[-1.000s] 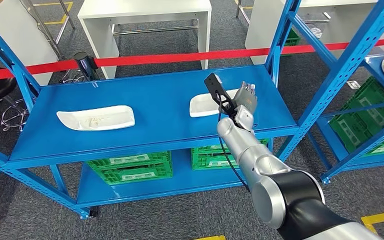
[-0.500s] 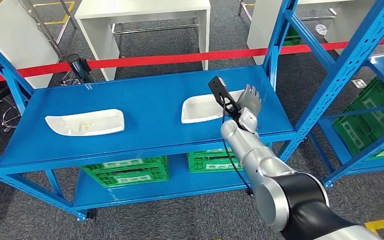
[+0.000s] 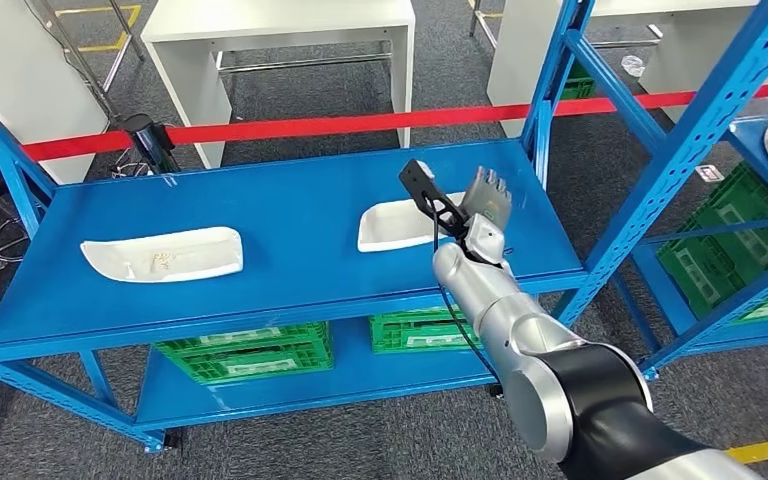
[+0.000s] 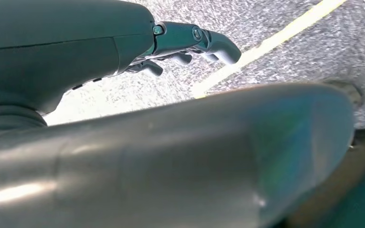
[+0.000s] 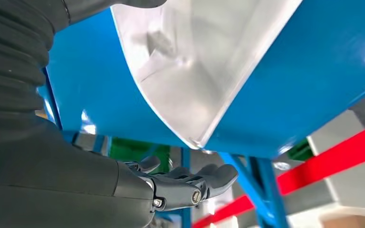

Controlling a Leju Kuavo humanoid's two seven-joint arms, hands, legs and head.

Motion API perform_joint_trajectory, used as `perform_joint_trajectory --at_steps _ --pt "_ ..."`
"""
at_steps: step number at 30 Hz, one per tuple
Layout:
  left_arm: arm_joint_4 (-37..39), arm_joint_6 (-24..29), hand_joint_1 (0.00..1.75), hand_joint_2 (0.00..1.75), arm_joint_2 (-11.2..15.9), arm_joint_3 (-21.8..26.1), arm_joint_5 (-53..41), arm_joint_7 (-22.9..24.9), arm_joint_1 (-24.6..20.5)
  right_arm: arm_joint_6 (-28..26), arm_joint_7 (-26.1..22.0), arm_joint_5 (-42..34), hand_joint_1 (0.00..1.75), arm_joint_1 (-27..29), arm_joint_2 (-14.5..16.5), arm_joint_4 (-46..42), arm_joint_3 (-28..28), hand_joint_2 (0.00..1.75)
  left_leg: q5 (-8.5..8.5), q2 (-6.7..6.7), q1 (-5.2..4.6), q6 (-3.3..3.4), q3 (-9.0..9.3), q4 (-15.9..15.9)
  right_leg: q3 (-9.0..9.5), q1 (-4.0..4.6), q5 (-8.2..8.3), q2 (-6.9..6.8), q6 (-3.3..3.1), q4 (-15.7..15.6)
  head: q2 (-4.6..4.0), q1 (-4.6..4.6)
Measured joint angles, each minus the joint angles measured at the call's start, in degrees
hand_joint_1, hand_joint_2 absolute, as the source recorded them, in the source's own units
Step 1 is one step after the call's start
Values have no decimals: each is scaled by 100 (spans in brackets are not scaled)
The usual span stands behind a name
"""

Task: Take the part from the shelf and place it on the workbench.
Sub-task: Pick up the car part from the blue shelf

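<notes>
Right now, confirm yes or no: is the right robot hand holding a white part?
No. The right robot hand hovers with fingers spread beside the white part, which lies on the blue shelf.

Head view overlooks the shelf (image 3: 290, 215); right wrist view nears it.

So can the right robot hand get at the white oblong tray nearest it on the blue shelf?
Probably yes: the right robot hand hovers open beside the white oblong tray, nothing between them.

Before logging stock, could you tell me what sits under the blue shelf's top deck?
Green crates stand on the lower deck; the right arm covers part of the right-hand crate.
</notes>
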Motion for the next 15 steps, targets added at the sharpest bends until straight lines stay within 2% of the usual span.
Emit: perform_joint_trajectory --at_steps 2,4,5,6,7,8,10,11,12,15 --pt "-1 0 0 0 -3 2 -2 -13 -2 64 9 113 0 -28 -2 4 71 175 41 4 38 45 44 -75 -120 0 -169 -17 67 265 0 8" --pt "-1 0 0 0 -10 3 -2 -25 -7 123 37 213 0 -46 -3 15 141 175 46 7 46 72 53 -90 -450 -25 -481 -27 119 932 0 13" --pt "-1 0 0 0 -16 4 -2 -31 -6 149 53 255 0 -42 -3 25 175 175 41 7 48 76 52 -87 -621 -39 -589 -28 139 1260 0 13" --pt "1 0 0 0 -23 5 -2 -36 -3 169 72 293 0 -37 -3 35 207 175 36 5 53 77 52 -82 -732 -54 -612 -30 156 1458 0 13" --pt "1 0 0 0 -30 7 -2 -40 0 187 90 328 0 -38 -3 43 236 175 27 2 61 71 53 -71 -738 -70 -525 -32 171 1436 0 13" --pt "2 0 0 0 -36 9 -3 -44 0 205 102 360 0 -52 -3 48 262 175 13 -2 73 54 54 -52 -629 -85 -350 -36 182 1187 0 14" --pt "1 0 0 0 -44 13 -5 -52 -5 242 121 409 0 -99 -2 50 313 175 -32 -8 83 -12 44 8 -274 -100 -27 -45 193 433 0 14" --pt "-1 0 0 0 -45 14 -7 -57 -10 258 128 424 0 -122 1 50 339 175 -53 -11 81 -50 35 34 -143 -99 45 -40 168 171 0 12" --pt "-1 0 0 0 -46 16 -10 -62 -14 269 136 433 0 -135 3 50 362 175 -67 -14 73 -87 29 49 -79 -91 52 -35 134 45 0 11" --pt "0 0 0 0 -53 22 -19 -72 -15 304 184 473 0 -159 5 55 406 175 -74 -16 81 -193 31 44 -58 -72 51 -20 -5 13 0 11"
